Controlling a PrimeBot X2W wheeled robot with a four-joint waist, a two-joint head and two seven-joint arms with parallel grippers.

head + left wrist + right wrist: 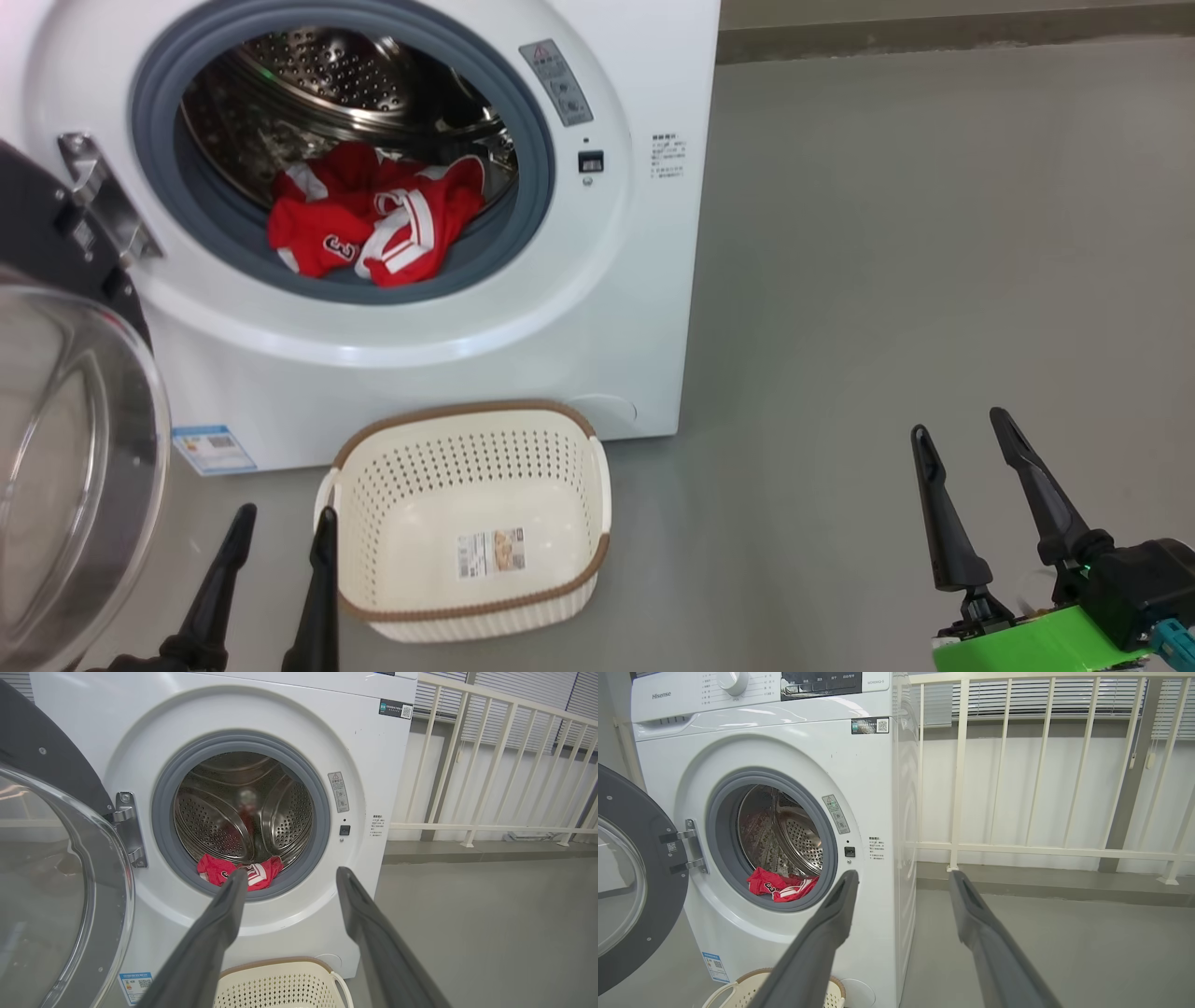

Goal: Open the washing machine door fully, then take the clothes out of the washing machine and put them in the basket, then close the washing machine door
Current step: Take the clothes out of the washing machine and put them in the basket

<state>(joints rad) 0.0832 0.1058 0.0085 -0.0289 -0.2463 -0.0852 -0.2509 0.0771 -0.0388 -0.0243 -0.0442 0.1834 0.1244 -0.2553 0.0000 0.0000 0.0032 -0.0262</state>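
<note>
1. Head view: clothes (pixel 373 229) heaped at the drum's front edge, folds hiding most numbers; door (pixel 65 448) swung open, cut off at left.
2. Basket (pixel 439 467) on the floor just before the washer (pixel 607 308).
3. Left gripper (pixel 287 511) and right gripper (pixel 960 421): fingers spread wide, holding nothing.

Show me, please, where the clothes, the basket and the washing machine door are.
the clothes (pixel 373 224), head view, middle of the red heap.
the basket (pixel 467 462), head view, perforated back wall.
the washing machine door (pixel 656 809), right wrist view, dark ring.
</note>
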